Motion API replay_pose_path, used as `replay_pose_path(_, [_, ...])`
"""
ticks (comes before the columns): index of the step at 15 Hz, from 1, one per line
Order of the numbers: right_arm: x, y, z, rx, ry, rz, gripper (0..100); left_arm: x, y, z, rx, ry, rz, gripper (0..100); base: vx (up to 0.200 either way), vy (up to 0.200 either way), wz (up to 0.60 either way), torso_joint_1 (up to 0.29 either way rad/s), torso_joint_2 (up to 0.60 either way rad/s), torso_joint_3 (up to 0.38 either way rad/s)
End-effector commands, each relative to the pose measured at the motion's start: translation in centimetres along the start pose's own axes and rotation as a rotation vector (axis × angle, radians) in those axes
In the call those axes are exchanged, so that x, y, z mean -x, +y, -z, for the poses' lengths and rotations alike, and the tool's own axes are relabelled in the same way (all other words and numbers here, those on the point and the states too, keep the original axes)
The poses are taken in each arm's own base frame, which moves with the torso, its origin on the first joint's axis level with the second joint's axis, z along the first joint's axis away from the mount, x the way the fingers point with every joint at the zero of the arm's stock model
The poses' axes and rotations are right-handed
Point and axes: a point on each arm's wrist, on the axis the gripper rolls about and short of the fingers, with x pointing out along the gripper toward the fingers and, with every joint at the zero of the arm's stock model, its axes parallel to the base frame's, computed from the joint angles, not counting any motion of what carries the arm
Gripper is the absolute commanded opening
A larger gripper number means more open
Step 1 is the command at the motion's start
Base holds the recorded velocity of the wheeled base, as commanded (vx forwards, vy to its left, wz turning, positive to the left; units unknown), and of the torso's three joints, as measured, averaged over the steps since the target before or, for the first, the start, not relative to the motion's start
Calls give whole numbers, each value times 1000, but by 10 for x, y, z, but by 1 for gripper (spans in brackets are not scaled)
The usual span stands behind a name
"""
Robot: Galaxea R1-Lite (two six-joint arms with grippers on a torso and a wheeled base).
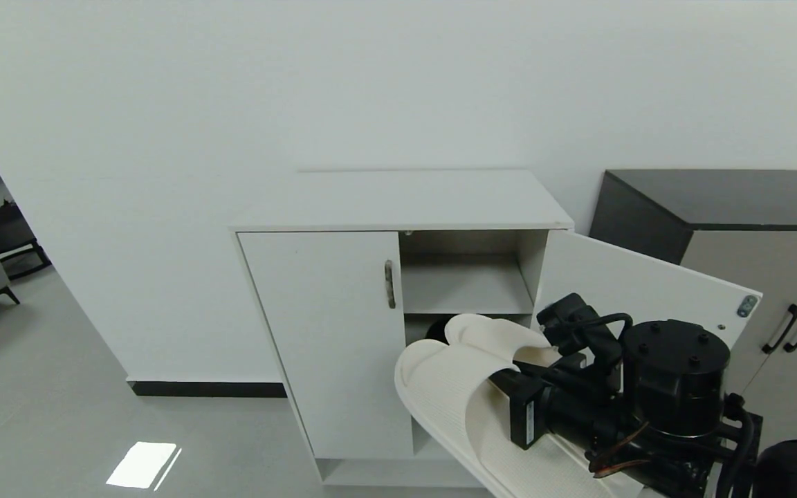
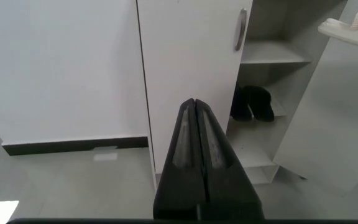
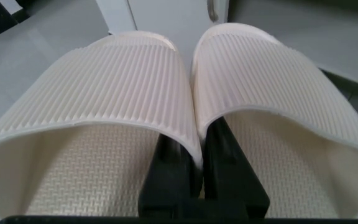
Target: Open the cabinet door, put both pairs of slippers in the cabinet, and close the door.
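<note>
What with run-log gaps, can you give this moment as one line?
cabinet: right door open | right gripper: shut on white slippers, at opening | left gripper: shut, empty | black slippers: shelved inside

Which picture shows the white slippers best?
The right wrist view: both white slippers sit close up, side by side, on the right gripper. The head view shows them held before the open cabinet; the left wrist view catches one edge.

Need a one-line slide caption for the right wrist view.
Right gripper pinches the white slippers together by their inner edges, toes facing the cabinet.
</note>
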Motion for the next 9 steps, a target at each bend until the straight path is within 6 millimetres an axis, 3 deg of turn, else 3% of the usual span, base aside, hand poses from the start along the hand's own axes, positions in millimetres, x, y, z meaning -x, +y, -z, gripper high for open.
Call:
replay_pose_path(1, [0,0,1,0,3,1,0,0,0,0,0,1,0,0,0,0,0,-217,505,286])
replay_pose_path(9, [2,1,1,-2,-24,-47,0,0,0,0,-6,1,2,0,0,0,0,-198,482,289])
